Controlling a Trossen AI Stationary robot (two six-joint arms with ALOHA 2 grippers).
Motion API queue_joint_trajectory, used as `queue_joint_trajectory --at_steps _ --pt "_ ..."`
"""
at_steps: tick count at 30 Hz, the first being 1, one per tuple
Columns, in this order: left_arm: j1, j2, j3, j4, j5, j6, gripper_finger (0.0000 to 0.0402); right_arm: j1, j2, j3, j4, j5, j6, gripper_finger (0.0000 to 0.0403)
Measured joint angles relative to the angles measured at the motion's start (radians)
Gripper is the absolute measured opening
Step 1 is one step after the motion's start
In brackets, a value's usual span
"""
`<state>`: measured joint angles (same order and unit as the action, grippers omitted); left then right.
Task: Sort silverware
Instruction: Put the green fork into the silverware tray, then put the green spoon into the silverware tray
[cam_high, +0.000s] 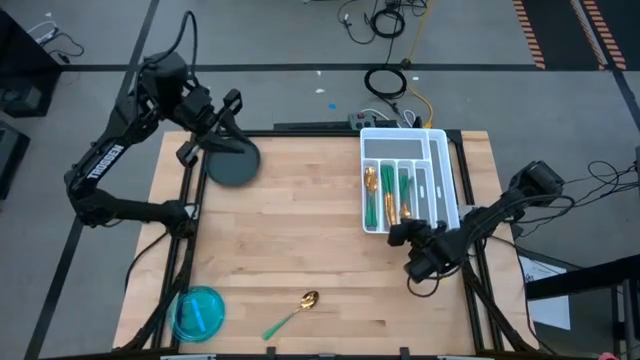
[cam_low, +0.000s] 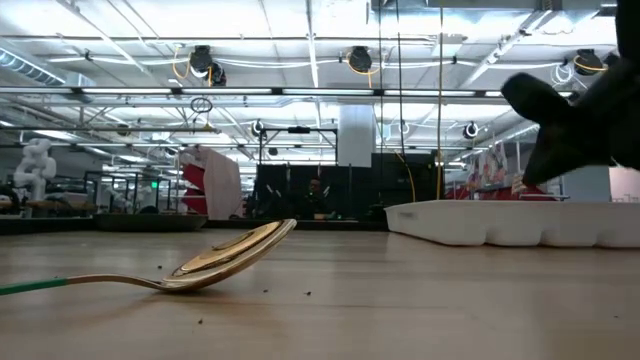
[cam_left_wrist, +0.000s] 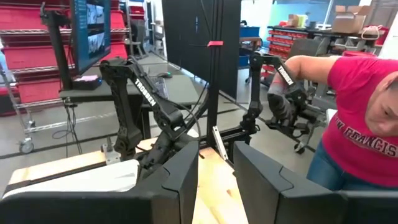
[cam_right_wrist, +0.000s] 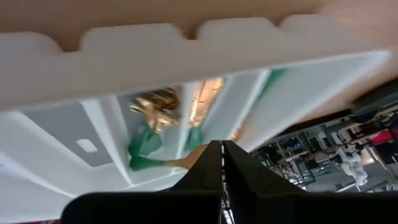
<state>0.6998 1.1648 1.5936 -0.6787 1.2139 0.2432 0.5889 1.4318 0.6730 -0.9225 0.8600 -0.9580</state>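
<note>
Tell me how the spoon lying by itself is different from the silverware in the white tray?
The lone spoon lies out on the bare wooden table, near the blue bowl; the sorted silverware sits inside the white tray. The spoon lies slanted across the wood, while the tray pieces line up straight in their slots. The spoon is single; the tray holds several. Both have gold heads and green handles.
</note>
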Motion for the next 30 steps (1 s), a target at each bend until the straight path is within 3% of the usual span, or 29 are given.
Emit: queue_joint_trajectory --at_steps 6,14,20,30 --pt "0.000 0.000 0.000 0.004 -0.050 0.006 0.0109 0.000 -0.037 -0.089 0.056 -0.002 -0.013 0.0000" --pt "0.000 0.000 0.000 0.004 -0.077 -0.009 0.0109 0.000 -0.066 -0.092 -0.039 -0.069 0.164 0.0017" --pt "0.000 0.000 0.000 0.003 -0.098 -0.027 0.0109 -0.001 -0.084 -0.057 -0.081 -0.119 0.317 0.0070" --pt "0.000 0.000 0.000 -0.040 -0.206 -0.080 0.0109 -0.001 -0.084 0.113 -0.361 -0.212 0.656 0.0166"
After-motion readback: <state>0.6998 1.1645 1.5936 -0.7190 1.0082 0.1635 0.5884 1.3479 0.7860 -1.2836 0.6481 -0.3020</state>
